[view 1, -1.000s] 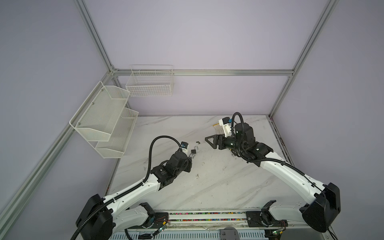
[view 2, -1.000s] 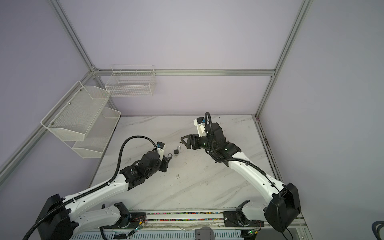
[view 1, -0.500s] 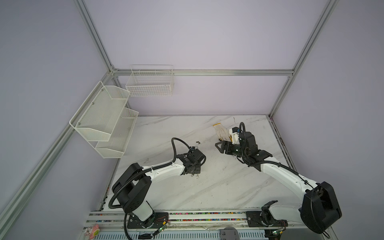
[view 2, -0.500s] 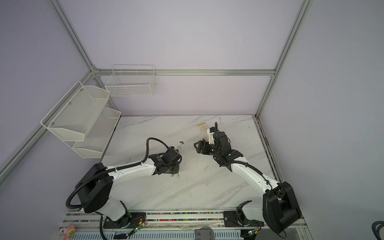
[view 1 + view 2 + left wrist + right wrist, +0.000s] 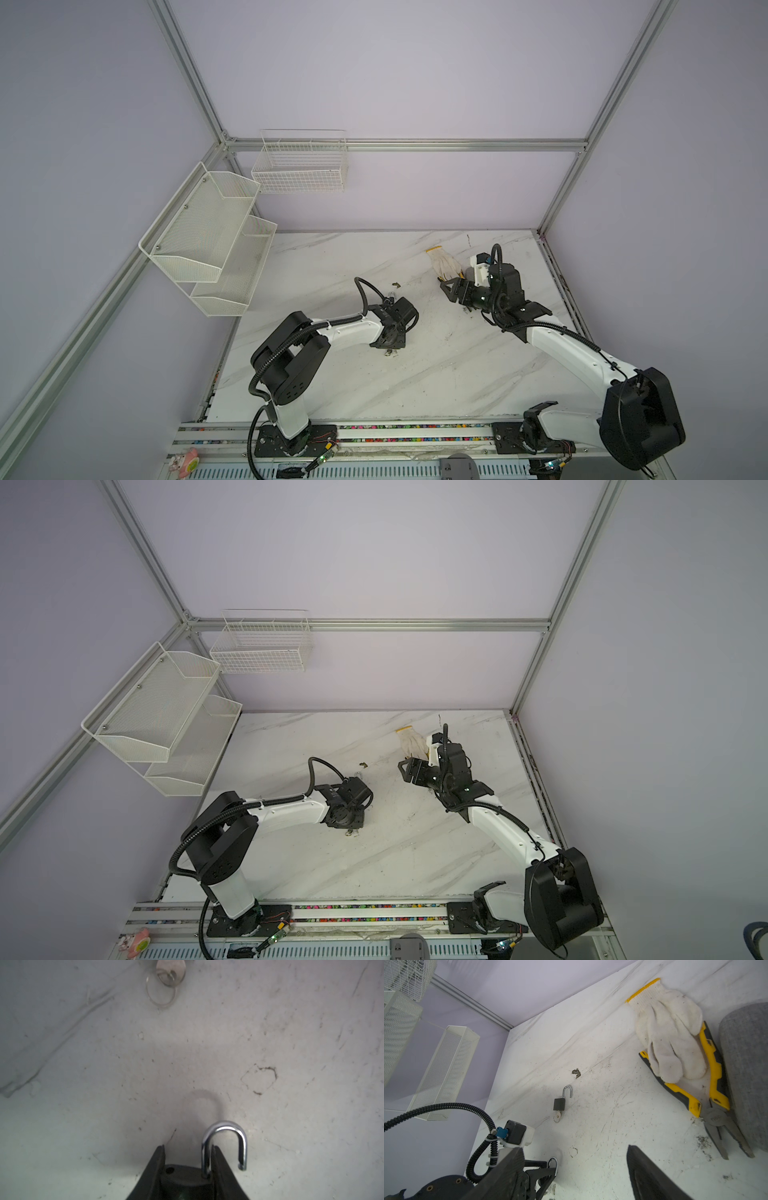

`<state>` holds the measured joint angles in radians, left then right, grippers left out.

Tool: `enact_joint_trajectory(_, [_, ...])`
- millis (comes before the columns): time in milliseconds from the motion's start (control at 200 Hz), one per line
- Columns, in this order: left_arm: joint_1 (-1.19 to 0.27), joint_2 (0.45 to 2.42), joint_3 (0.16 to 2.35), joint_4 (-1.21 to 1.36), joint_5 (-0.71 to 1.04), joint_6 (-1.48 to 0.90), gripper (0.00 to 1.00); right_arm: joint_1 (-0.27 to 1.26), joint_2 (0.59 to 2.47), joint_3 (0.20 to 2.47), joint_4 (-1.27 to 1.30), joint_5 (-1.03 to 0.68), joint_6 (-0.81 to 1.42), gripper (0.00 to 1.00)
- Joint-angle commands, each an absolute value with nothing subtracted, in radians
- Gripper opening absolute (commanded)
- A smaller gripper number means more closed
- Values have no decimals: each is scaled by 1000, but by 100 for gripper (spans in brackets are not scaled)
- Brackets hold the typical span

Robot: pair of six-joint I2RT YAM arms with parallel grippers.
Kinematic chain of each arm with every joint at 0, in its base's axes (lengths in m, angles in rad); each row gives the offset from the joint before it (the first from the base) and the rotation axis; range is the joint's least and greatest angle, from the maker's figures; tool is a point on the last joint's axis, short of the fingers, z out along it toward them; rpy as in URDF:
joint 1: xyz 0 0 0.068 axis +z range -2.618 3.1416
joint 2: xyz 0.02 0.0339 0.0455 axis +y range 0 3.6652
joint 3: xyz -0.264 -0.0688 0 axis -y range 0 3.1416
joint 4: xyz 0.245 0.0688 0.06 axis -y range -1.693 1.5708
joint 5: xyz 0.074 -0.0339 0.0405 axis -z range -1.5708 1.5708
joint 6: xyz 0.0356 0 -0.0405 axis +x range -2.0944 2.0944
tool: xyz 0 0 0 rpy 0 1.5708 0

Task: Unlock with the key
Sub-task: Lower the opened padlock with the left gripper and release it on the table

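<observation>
Although the left gripper (image 5: 188,1151) is clamped across the body of a small black padlock (image 5: 187,1176) whose shackle (image 5: 225,1125) stands swung open, the key (image 5: 558,1114) sits in a second open padlock (image 5: 559,1104) lying on the marble tabletop (image 5: 415,374) just far of it, left of the right gripper (image 5: 450,291), whose jaws gape empty. Both locks look small, dense and rigid, best held by the flat body, not the swivelling shackle; the thin, slick key wants pinching across its flat head.
</observation>
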<state>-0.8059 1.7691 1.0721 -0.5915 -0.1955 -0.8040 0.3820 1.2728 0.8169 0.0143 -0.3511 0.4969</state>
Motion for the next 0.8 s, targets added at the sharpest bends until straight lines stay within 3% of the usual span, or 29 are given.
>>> enact_joint_trajectory(0, [-807, 1780, 1148, -594, -177, -828, 4, 373, 1253, 805, 41, -359, 500, 80])
enact_joint_trajectory(175, [-804, 1787, 1141, -589, -174, -830, 19, 367, 1252, 800, 43, -353, 497, 80])
enact_joint_trajectory(345, [-803, 1748, 1155, -588, -173, -832, 42, 361, 1243, 804, 47, -330, 497, 80])
enact_joint_trajectory(475, [-784, 1686, 1157, -585, -171, -831, 66, 356, 1237, 825, 48, -264, 476, 81])
enact_joint_trajectory(665, [-672, 1494, 1146, -581, -228, -781, 98, 340, 1197, 841, 53, 171, 450, 96])
enact_joint_trajectory(795, [-559, 1332, 1132, -623, -454, -740, 100, 302, 1215, 802, 136, 491, 414, 97])
